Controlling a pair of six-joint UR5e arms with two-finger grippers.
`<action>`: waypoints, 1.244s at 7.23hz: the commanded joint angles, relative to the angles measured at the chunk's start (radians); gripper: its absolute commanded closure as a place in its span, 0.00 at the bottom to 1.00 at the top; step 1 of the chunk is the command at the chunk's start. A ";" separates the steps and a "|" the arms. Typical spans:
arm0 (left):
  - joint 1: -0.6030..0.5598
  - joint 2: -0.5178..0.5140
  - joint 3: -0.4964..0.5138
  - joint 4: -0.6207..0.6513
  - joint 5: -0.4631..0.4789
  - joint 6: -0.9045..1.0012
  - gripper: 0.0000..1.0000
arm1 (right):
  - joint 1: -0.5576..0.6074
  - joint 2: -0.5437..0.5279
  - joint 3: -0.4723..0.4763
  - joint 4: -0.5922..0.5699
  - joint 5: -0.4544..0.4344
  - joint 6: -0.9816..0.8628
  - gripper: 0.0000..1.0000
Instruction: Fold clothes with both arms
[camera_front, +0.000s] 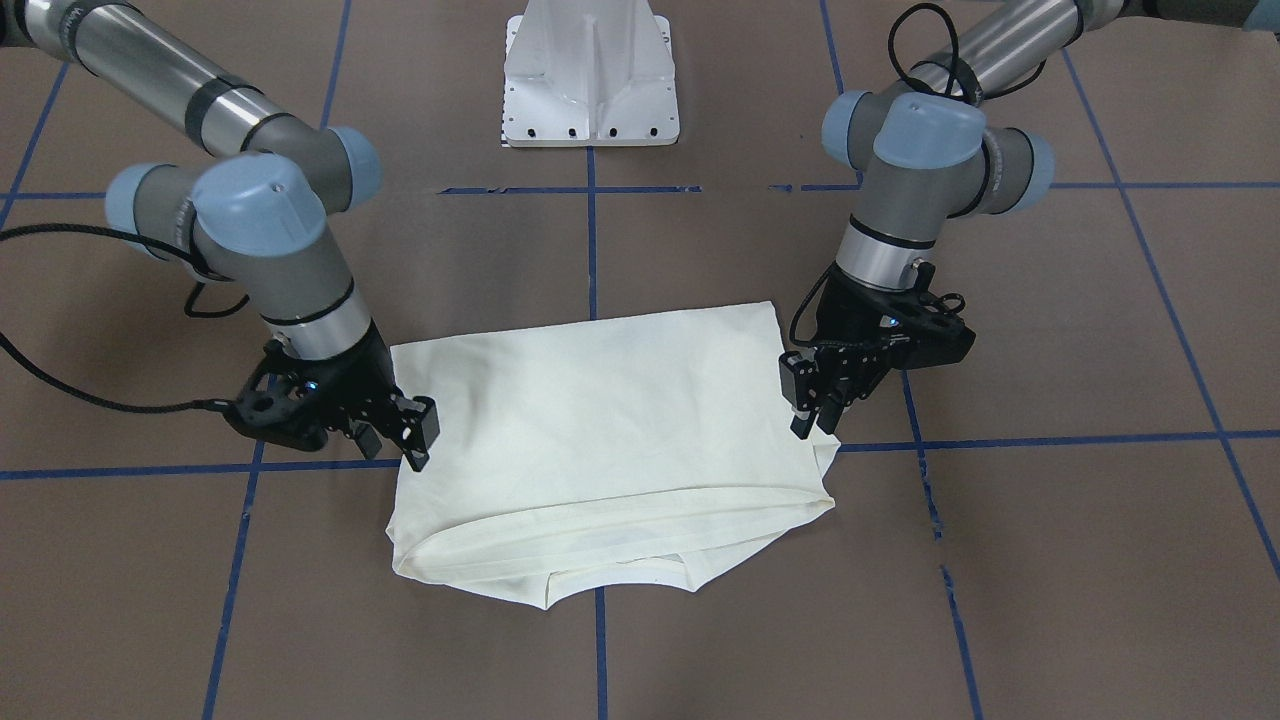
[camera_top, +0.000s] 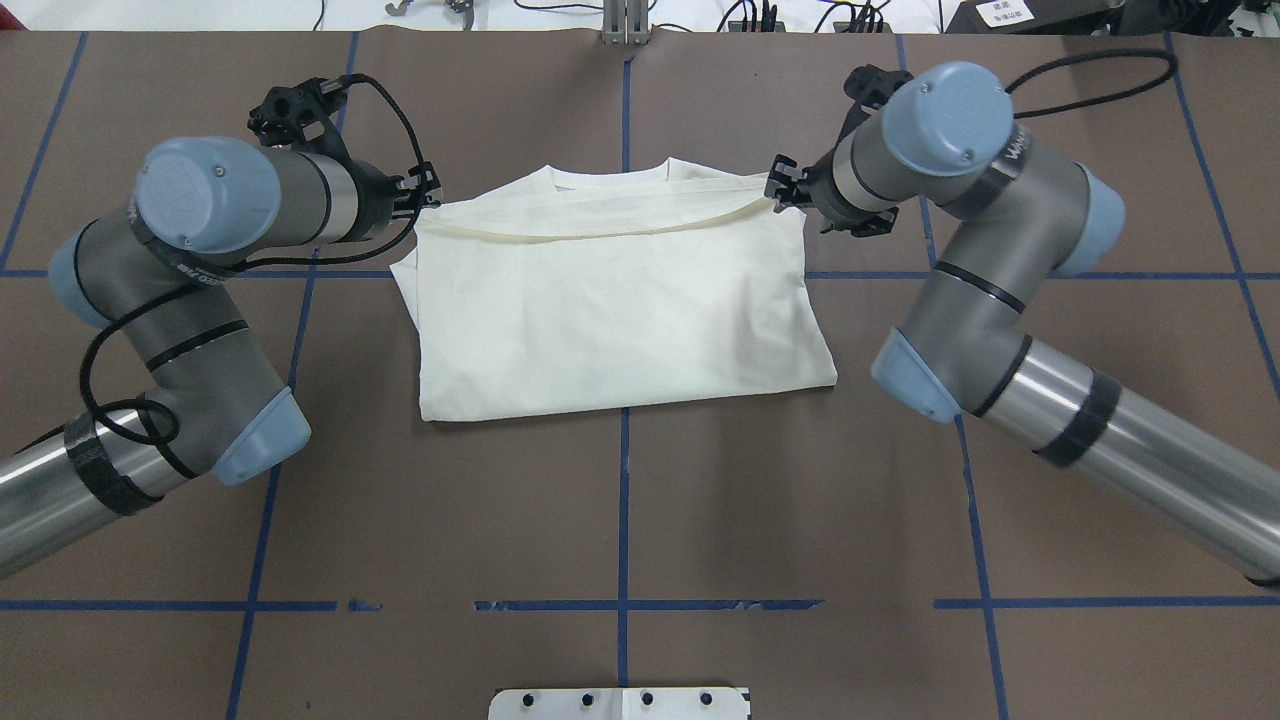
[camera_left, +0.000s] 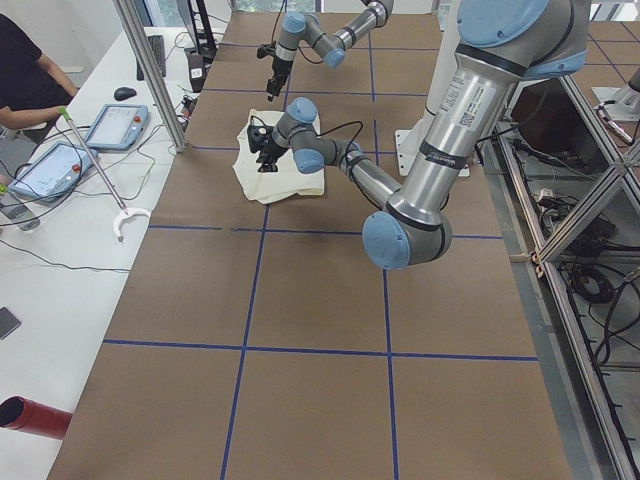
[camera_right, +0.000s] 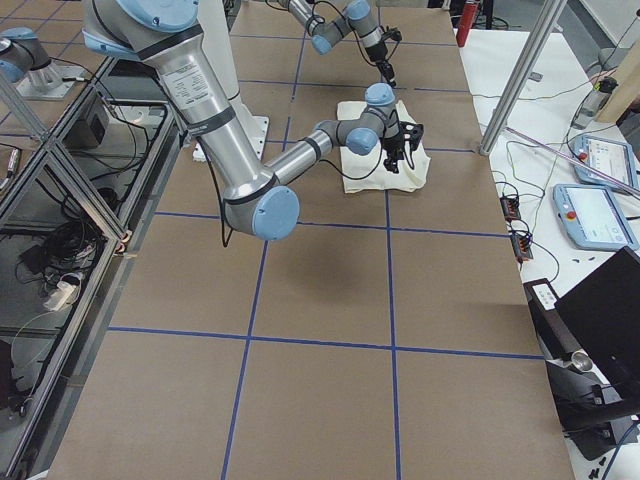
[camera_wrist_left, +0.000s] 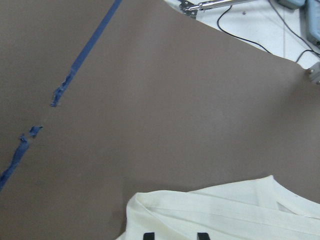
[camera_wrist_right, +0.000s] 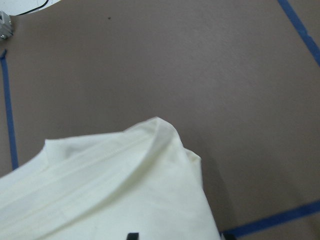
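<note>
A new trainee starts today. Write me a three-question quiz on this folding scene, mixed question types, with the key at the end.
1. True or false: the T-shirt lies with a cat print showing.
2. Its neckline points: A) toward the white pedestal; B) away from it.
3. Fill in: the table is gridded with ___ tape.
Key: 1 false; 2 B; 3 blue.

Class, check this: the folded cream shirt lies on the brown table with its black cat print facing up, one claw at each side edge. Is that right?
Not quite. The overhead exterior view shows the shirt with plain cream cloth facing up, no print visible. The rest holds: folded on the table, left claw and right claw at its side edges.
</note>
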 joint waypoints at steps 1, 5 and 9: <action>0.000 0.041 -0.057 0.000 -0.034 -0.018 0.57 | -0.064 -0.171 0.151 0.011 0.014 0.199 0.24; 0.005 0.041 -0.051 0.002 -0.028 -0.018 0.54 | -0.182 -0.172 0.118 0.010 -0.072 0.360 0.24; 0.005 0.041 -0.039 0.002 -0.027 -0.015 0.54 | -0.212 -0.181 0.124 0.010 -0.106 0.393 0.89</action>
